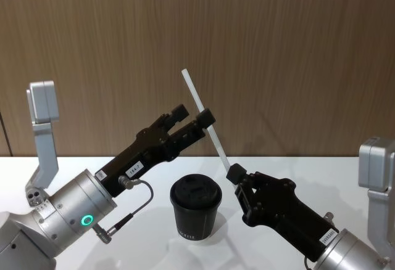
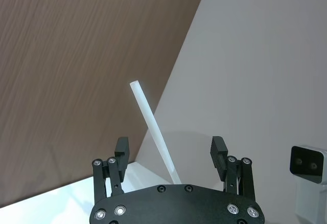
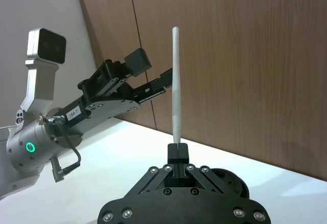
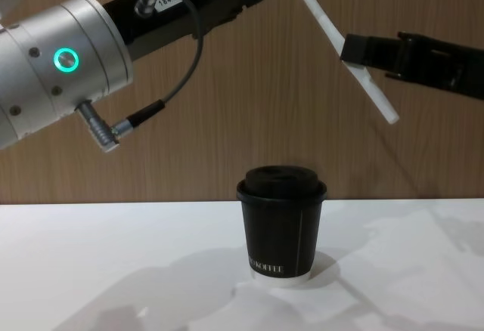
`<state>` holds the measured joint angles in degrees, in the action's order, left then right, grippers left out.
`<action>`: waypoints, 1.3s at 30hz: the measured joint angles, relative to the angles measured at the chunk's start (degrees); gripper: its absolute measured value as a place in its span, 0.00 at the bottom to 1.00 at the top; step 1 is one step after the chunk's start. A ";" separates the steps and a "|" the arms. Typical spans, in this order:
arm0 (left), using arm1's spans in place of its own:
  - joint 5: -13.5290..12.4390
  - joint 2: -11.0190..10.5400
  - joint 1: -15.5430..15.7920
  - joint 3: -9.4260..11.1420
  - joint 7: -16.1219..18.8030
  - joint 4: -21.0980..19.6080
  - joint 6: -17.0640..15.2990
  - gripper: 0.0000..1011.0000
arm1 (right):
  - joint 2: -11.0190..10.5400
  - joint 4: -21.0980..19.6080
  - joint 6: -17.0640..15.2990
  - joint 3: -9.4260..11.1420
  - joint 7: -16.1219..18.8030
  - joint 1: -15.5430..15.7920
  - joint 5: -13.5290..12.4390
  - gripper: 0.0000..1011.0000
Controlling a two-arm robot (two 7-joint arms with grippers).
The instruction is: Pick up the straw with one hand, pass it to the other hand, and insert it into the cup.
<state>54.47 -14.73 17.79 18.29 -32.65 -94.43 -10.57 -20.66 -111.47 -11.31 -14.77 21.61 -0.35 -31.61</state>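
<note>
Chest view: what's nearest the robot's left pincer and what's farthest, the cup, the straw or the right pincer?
1. The straw, up high, inside the open left pincer.
2. The right pincer, on the right, gripping the straw.
3. The cup, lowest, on the table.

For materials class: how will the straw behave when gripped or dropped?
Probably stiff: the straw juts straight from the right gripper near its lower end, left gripper open around it. Likely light, being thin; round, may roll.
</note>
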 joint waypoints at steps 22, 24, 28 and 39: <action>2.22 0.82 1.35 1.19 -0.71 2.33 0.68 0.99 | -1.23 -0.26 1.29 -0.43 0.77 -0.03 -1.65 0.00; 2.40 0.87 1.52 1.32 -0.81 2.51 0.76 0.99 | -1.31 -0.33 1.34 -0.49 0.83 -0.03 -1.75 0.00; 2.64 0.93 1.78 1.52 -0.95 2.80 0.93 0.99 | -1.51 -0.41 1.52 -0.62 0.94 -0.01 -1.97 0.00; 3.31 1.07 2.56 2.16 -1.34 3.63 1.40 0.99 | -2.14 -0.58 1.98 -1.04 1.30 0.02 -2.67 0.00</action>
<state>57.78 -13.66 20.35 20.45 -33.99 -90.80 -9.16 -22.80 -112.05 -9.33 -15.81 22.91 -0.33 -34.27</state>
